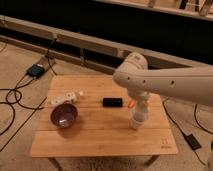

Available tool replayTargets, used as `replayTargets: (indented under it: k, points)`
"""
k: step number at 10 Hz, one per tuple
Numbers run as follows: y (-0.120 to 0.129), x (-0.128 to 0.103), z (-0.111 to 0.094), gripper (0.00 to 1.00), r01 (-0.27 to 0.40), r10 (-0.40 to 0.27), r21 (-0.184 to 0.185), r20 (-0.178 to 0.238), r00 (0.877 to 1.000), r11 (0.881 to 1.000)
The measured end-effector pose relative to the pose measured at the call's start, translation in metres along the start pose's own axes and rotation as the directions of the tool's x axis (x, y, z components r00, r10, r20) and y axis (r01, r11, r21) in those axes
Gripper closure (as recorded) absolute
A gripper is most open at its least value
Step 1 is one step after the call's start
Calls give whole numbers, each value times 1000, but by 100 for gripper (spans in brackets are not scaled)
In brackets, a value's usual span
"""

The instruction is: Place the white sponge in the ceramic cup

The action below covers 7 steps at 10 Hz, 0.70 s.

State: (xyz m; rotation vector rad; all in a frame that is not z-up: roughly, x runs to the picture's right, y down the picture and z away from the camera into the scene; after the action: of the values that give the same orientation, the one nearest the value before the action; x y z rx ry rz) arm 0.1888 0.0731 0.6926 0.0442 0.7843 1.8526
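Gripper (139,110) is hanging directly over ceramic cup (137,122) on wooden table (100,141); its grip state cannot be told.

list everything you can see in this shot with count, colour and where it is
table: one, light wood, centre of the view
bowl: one, purple, left part of the table
white items: count unclear, white, just behind the bowl
black object: one, black, middle of the table
ceramic cup: one, white, right part of the table
box: one, dark, on the floor left of the table
cables: several, black, on the floor to the left
adapter: one, black, on the floor to the right
arm: one, white, reaching in from the right over the table
gripper: one, white, pointing down right above the ceramic cup
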Motion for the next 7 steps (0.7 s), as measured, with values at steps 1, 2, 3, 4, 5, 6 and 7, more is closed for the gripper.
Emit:
replayTargets:
  k: [1, 2, 3, 4, 5, 6, 7]
  points:
    - [0, 0, 0, 100, 0, 0, 0, 0, 1000, 1000]
    - [0, 0, 0, 100, 0, 0, 0, 0, 1000, 1000]
    - [0, 0, 0, 100, 0, 0, 0, 0, 1000, 1000]
    - [0, 0, 0, 100, -1, 1, -1, -3, 1000, 1000]
    - [2, 3, -1, 100, -2, 2, -7, -24, 1000, 1000]
    - [4, 7, -2, 100, -5, 4, -20, -58, 998, 1000]
    - [6, 8, -3, 100, -11, 8, -30, -89, 996, 999]
